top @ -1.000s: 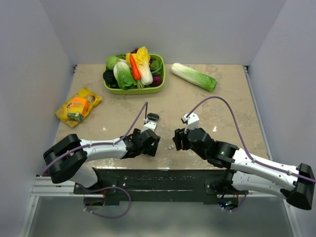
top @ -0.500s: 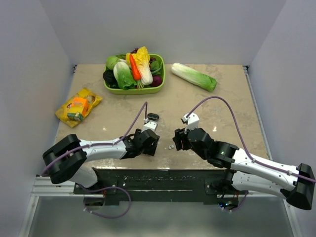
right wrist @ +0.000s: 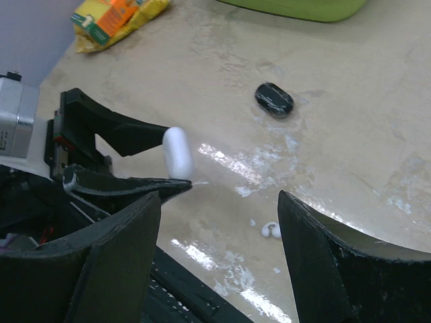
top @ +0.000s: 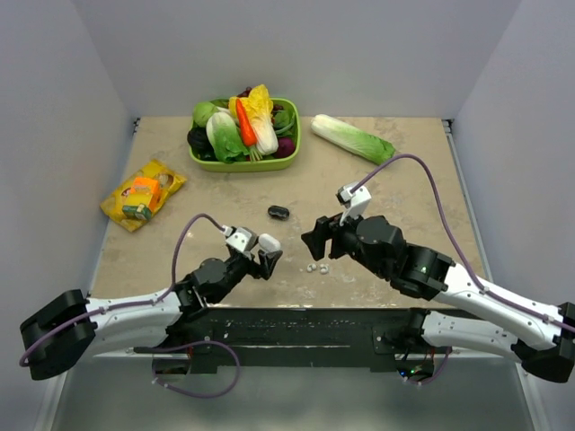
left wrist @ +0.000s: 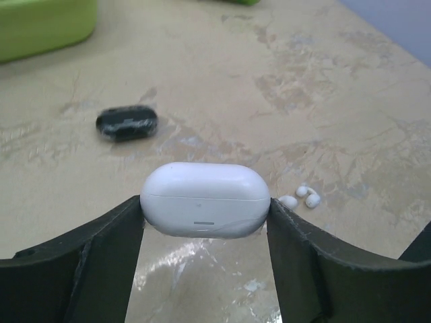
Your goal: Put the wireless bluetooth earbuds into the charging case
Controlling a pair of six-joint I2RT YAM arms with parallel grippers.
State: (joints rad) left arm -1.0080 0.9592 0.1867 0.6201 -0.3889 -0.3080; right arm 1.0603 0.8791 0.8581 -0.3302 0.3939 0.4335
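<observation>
The charging case (left wrist: pixel 204 200) is a closed white oval. My left gripper (left wrist: pixel 205 210) is shut on its two ends and holds it above the table; it also shows as the case (top: pixel 269 242) and the case (right wrist: pixel 178 153). The two earbuds (top: pixel 316 267) lie together on the table just right of the case, seen as tiny white earbuds (left wrist: pixel 303 197) and earbuds (right wrist: pixel 271 231). My right gripper (top: pixel 316 243) hangs open just above and behind them, nothing between its fingers (right wrist: pixel 121 249).
A black oval object (top: pixel 278 212) lies behind the grippers. A green basket (top: pixel 292 160) of vegetables and a loose cabbage (top: pixel 352 138) sit at the back. A yellow snack packet (top: pixel 142 189) lies at the left.
The left arm has risen, its gripper still holding the case over about the same place. The right gripper has risen slightly and opened wider.
</observation>
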